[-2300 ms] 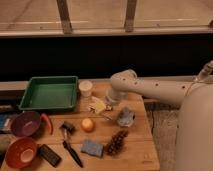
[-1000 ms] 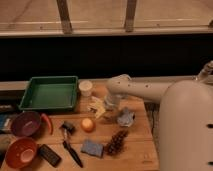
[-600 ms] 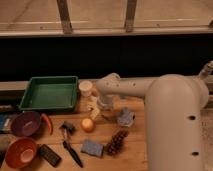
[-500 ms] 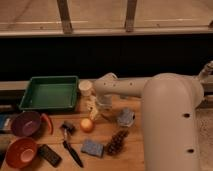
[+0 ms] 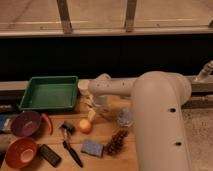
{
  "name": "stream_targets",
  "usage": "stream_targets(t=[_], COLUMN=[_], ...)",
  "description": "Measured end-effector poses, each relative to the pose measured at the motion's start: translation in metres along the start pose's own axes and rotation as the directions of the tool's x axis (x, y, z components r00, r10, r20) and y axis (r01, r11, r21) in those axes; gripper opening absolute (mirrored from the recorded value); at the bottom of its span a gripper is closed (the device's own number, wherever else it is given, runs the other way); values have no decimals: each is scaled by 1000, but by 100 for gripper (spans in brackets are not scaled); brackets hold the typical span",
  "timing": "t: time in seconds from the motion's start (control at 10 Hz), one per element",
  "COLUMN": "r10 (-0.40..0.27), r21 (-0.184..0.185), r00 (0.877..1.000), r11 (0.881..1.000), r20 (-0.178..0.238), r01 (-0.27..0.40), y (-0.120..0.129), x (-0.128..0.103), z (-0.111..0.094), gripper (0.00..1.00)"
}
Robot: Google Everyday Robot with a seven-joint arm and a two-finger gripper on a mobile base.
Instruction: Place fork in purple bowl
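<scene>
The fork [image 5: 91, 114] is lying on the wooden table [image 5: 102, 135], just left of centre. It is partly covered by my gripper [image 5: 97, 105]. The gripper hangs straight over the fork at the end of the white arm, which reaches in from the right, and it stands open with nothing held. The purple bowl [image 5: 26, 123] sits at the table's left side, well to the left of the gripper.
A green tray [image 5: 50, 93] and a white cup [image 5: 84, 86] stand at the back. An orange fruit [image 5: 85, 126], a black-handled brush [image 5: 70, 146], a blue sponge [image 5: 92, 148], a pine cone [image 5: 116, 142] and an orange bowl [image 5: 20, 152] lie in front. The bulky arm fills the right side.
The arm has swung left and forward. The gripper has moved from the right of the fork to directly over it.
</scene>
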Motion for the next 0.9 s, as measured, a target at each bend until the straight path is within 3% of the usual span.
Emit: stream_targets(t=[0.4, 0.9], r10=[12, 26], r21=[-6, -3], r00=[1000, 1000], r11=[1000, 1000], r20=[-7, -10], r01=[-12, -26], y=[6, 4], x=[6, 13], z=[5, 3], gripper=[76, 24])
